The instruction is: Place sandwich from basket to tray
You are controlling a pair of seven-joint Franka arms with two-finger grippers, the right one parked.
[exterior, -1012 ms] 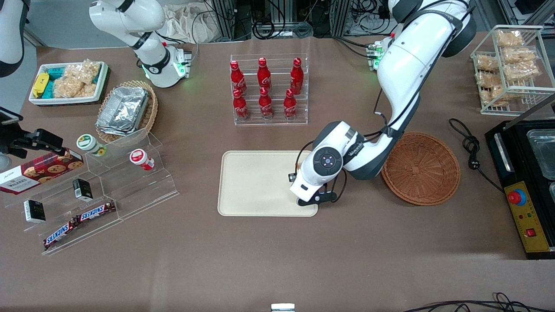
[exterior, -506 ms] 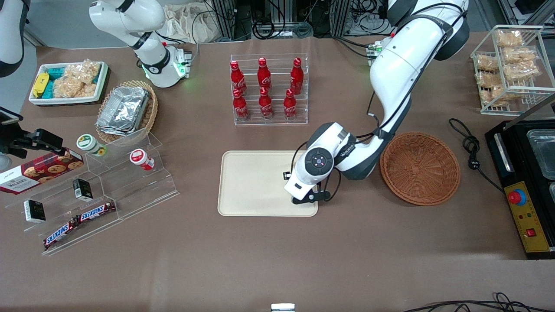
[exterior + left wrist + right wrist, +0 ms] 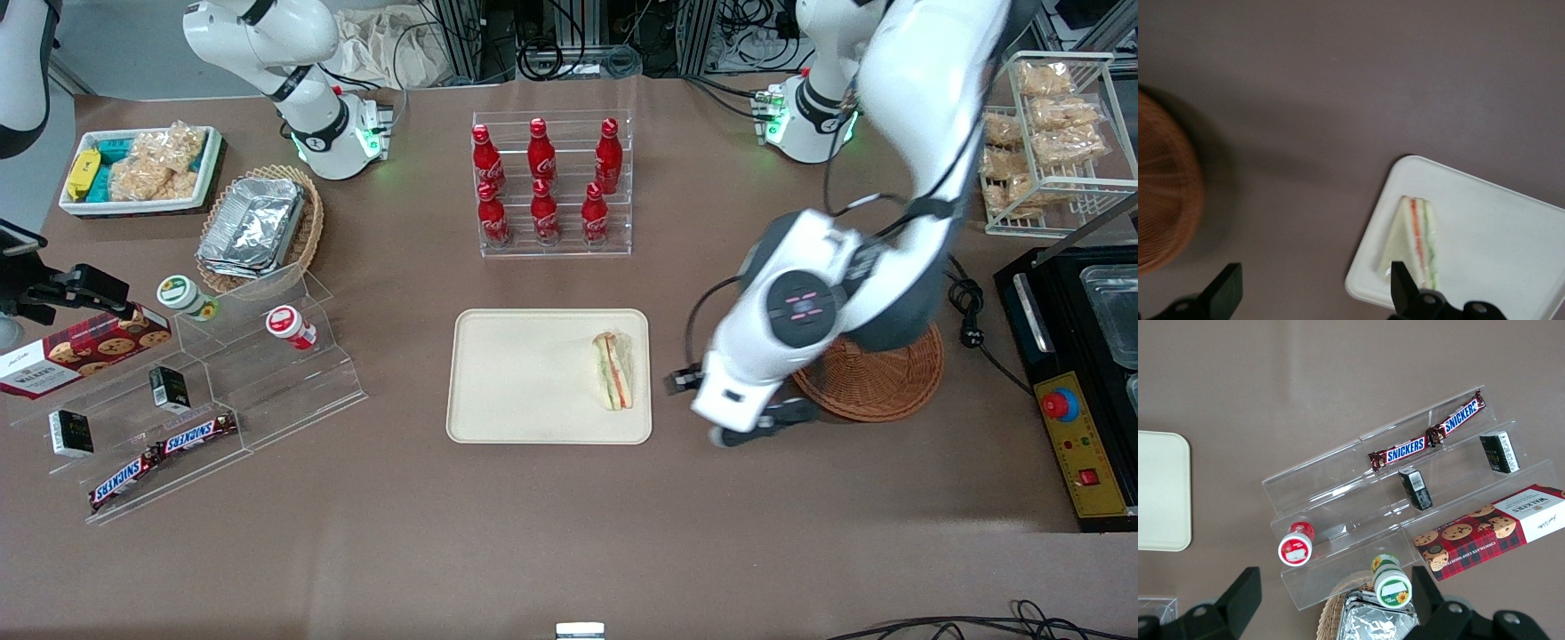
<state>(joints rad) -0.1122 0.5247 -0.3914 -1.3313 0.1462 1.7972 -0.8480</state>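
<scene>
Sandwich (image 3: 614, 372) flat on tray (image 3: 524, 378), basket-side edge; basket (image 3: 880, 378) apart.

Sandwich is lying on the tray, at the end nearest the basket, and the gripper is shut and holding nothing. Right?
Not quite: the gripper is open, its fingers spread wide, as the left wrist view shows. The rest holds: the sandwich lies on the tray at the end nearest the basket, and nothing is held.

Left arm raised, hand (image 3: 1313, 293) empty (fingers apart)

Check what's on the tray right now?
Only the sandwich lies on the tray, near its basket-side edge. The open gripper hangs above bare table between tray and basket, whose inside the arm mostly covers.
</scene>
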